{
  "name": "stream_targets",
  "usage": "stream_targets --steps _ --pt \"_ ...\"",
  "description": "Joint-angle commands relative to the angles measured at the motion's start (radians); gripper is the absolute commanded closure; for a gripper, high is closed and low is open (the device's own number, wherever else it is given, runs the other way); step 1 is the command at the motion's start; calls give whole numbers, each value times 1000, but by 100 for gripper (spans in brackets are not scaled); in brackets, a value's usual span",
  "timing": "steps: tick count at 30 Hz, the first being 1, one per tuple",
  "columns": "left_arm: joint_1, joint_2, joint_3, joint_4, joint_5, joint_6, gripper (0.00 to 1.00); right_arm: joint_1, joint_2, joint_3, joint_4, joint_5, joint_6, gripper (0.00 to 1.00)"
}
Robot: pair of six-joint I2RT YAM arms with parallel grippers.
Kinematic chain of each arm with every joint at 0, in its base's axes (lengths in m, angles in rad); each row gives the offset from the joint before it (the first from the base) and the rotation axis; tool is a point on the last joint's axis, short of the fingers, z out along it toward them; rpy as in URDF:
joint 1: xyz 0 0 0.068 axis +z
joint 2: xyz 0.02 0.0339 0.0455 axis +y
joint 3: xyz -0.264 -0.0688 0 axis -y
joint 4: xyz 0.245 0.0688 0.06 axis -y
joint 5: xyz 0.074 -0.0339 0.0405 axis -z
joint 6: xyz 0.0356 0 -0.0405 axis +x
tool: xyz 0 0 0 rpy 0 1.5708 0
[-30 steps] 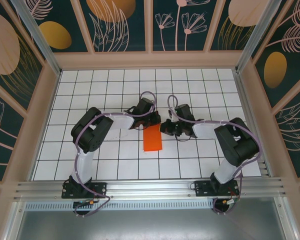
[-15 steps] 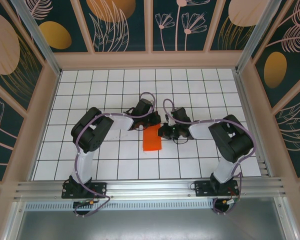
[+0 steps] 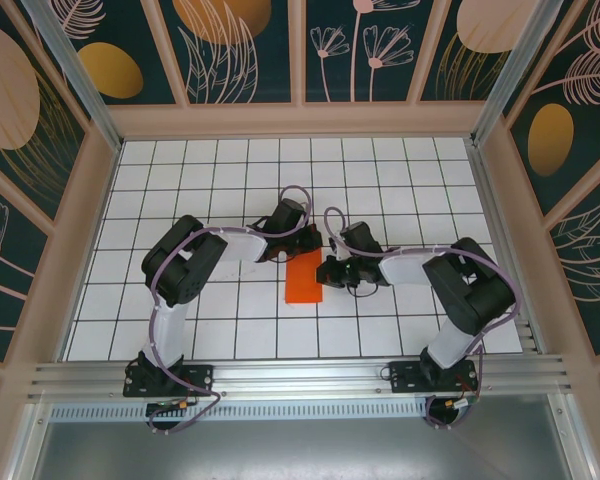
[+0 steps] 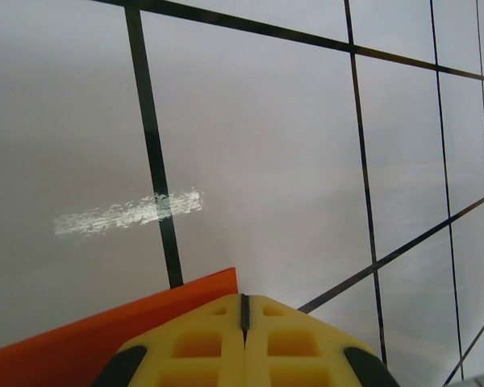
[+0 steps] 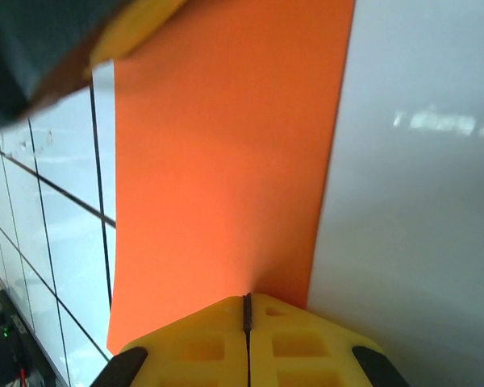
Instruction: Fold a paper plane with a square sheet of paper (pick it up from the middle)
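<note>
The square sheet of paper (image 3: 305, 277) is bright orange and lies flat on the white grid table as a narrow upright rectangle, about one cell wide. My left gripper (image 3: 302, 248) is shut, its yellow tips (image 4: 244, 302) resting at the sheet's far end, with orange paper (image 4: 81, 347) showing beside them. My right gripper (image 3: 328, 272) is shut too, its tips (image 5: 247, 300) low over the sheet's right edge, the orange surface (image 5: 226, 161) stretching ahead. A finger of the left gripper (image 5: 137, 24) shows at the far end. The paper plane is out of view.
The white table with black grid lines (image 3: 220, 190) is fenced by wooden walls (image 3: 300, 120) on three sides. Both arm bases sit on the metal rail (image 3: 300, 378) at the near edge. A scuff mark (image 4: 129, 214) shows on the table ahead of the left gripper.
The right gripper has slid slightly nearer, along the sheet's right edge. The left gripper and the sheet have barely moved.
</note>
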Motion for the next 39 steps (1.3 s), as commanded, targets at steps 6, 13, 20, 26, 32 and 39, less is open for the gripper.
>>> stream_targets --steps 6,13,20,26,32,39 --pt "1 26 -37 -95 -58 -6 96 60 -57 -102 -216 -34 11 92" --pt "1 24 -39 -97 -63 -5 96 80 -98 -145 -233 -28 33 92" --pt "1 17 -35 -94 -59 -1 95 94 -134 -140 -286 -10 30 91" --pt "1 10 -32 -85 -39 -5 95 93 -211 -102 -339 47 17 91" --pt "4 -123 -12 -84 -28 -17 69 62 -329 -22 -342 193 13 84" --pt "49 -345 -99 -115 -113 -26 47 41 -225 109 -285 288 -36 73"
